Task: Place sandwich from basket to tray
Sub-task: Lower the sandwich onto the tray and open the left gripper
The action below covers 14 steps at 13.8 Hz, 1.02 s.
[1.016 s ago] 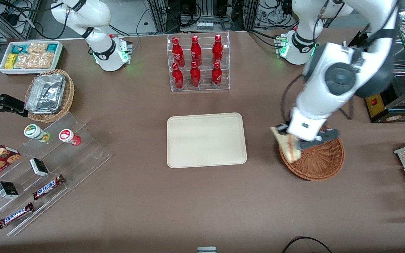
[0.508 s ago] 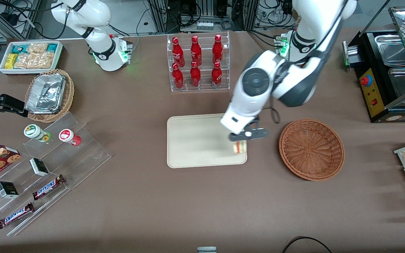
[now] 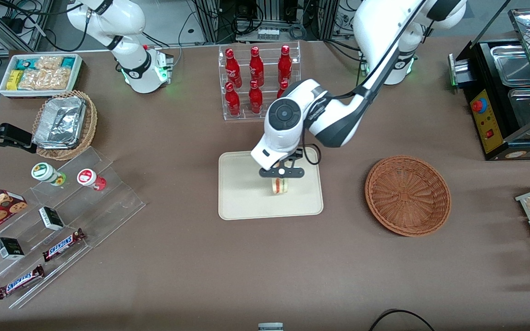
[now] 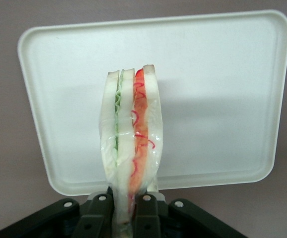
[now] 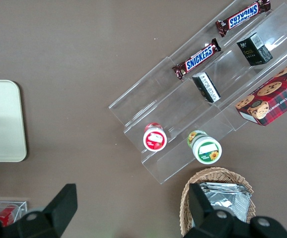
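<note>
**A:** Start with the front view. What has changed for you?

**B:** A second ago your hand (image 3: 281, 174) was at the basket (image 3: 407, 195) with the sandwich (image 3: 280, 185) already lifted well above its rim. Half a second ago it had reached the tray's (image 3: 242, 202) edge nearest the basket. Now it hangs over the tray's middle, and the basket sits on the counter (image 3: 191, 262) with nothing in it.

**A:** So the carry is done?

**B:** I'd judge it nearly so. You've cleared the basket and centred over the target; lowering and letting go remain.

**A:** And the left wrist view?

**B:** Your hand (image 4: 128, 206) is clamped on the wrapped sandwich (image 4: 131, 148), the fingers (image 4: 146, 213) pressed against both bread faces. It points cut edge outward, red and green filling showing, with the tray (image 4: 223, 99) spread beneath it. I can't tell whether it touches the tray yet.

**A:** The right wrist view?

**B:** Only one end of the tray (image 5: 2, 121) shows there; neither hand nor sandwich is in it.
</note>
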Available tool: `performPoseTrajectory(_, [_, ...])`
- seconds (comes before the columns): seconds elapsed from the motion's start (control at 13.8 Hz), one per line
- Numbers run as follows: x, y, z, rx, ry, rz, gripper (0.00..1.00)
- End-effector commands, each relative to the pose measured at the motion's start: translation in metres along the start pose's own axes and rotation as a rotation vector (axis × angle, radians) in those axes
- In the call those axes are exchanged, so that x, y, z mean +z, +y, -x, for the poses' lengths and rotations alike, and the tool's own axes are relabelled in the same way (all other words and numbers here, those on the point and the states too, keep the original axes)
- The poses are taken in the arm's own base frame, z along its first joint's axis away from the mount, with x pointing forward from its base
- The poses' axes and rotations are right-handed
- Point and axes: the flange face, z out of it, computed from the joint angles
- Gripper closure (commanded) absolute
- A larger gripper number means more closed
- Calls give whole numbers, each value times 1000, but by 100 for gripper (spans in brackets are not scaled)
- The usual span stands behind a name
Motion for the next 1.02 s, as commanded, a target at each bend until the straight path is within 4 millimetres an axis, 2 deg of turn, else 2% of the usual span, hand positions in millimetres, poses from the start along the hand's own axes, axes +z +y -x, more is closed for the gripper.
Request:
performPoseTrajectory(0.0, [17,13,-5,14,41,-7,100])
performPoseTrajectory(0.51, [75,34,1,-67,73,-29,100])
performPoseTrajectory(0.73, [83,39,2,-60,94,-25,100])
performPoseTrajectory(0.8, [84,38,1,-59,93,-25,60])
performPoseTrajectory(0.87, [83,38,1,-44,94,-27,1])
performPoseTrajectory(0.94, [79,37,0,-53,98,-22,0])
